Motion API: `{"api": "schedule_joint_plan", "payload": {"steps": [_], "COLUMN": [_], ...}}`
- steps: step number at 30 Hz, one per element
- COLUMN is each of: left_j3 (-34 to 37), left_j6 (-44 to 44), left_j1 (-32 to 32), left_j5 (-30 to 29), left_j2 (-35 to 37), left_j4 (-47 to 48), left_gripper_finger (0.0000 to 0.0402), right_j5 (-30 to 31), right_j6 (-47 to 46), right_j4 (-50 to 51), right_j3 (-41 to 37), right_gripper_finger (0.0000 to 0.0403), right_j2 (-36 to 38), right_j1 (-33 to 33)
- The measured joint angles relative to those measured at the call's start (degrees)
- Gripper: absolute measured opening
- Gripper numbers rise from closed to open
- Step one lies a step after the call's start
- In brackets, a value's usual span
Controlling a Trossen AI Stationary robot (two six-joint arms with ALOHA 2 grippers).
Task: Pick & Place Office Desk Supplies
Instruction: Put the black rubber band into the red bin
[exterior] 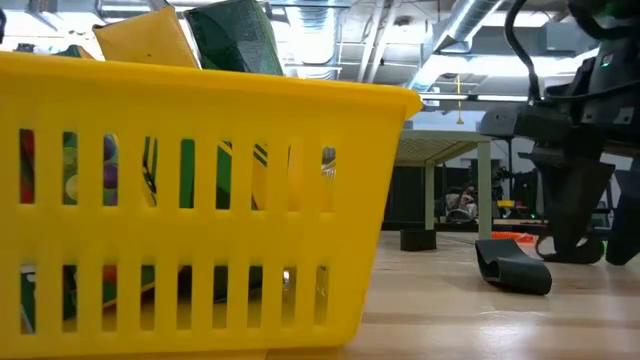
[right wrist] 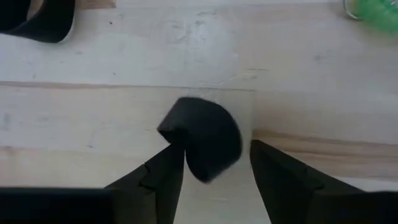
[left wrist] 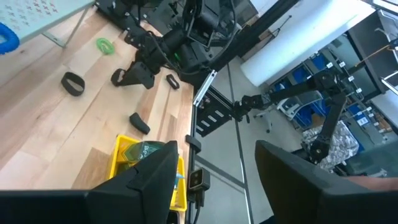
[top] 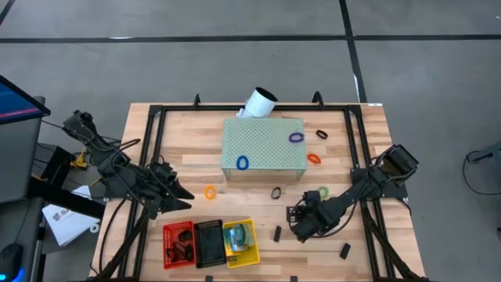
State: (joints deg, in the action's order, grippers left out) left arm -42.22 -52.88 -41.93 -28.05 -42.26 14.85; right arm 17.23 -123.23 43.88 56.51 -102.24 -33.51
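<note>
Right gripper (right wrist: 216,148) low over the table, fingers spread on either side of a black clip (right wrist: 202,137). One finger touches the clip, the other shows a thin gap, so it is not clamped. From above, this gripper (top: 301,223) sits at the table's front right, right of the baskets. Clip lies on bare wood.

Second clip (top: 277,233) just beside the gripper on the basket side. Third clip (top: 345,251) further right, near the front edge. Black loop (top: 275,193) and green loop (top: 322,192) lie just behind the gripper, apart from each other. Orange loop (top: 210,191) lies on the wood in front of the block.

Block (top: 264,146) mid-table. Blue loop (top: 242,163) on its front part, purple loop (top: 296,137) at its right edge. Another orange loop (top: 314,158) on the table just right of the block, and a dark loop (top: 322,134) behind that. White tube (top: 258,102) tilted behind the block.

Three baskets in a row at the front edge: red basket (top: 178,243), black basket (top: 209,243), yellow basket (top: 240,243). Crayon boxes (exterior: 150,35) stick up out of the yellow one in the low view.

Left gripper (top: 184,196) hovers behind the red basket, fingers (left wrist: 155,174) apart, holding nothing.
</note>
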Motion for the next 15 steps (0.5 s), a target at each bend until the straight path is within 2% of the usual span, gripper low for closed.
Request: {"api": "schedule_joint_plan", "payload": {"steps": [7, 15], "left_j3": [0.00, 0.00], "left_j6": [0.05, 0.11], "left_j1": [1.92, 2.31], "left_j5": [-0.07, -0.09], "left_j2": [0.00, 0.00], "left_j4": [-1.27, -1.22], "left_gripper_finger": [0.0202, 0.0195], "right_j5": [0.68, 2.08], "right_j6": [2.93, 3.64], "right_j4": [0.93, -1.31], "right_j3": [-0.15, 0.26], "right_gripper_finger": [0.0132, 0.0010], "right_j2": [-0.13, -0.24], "right_j1": [1.97, 1.61]}}
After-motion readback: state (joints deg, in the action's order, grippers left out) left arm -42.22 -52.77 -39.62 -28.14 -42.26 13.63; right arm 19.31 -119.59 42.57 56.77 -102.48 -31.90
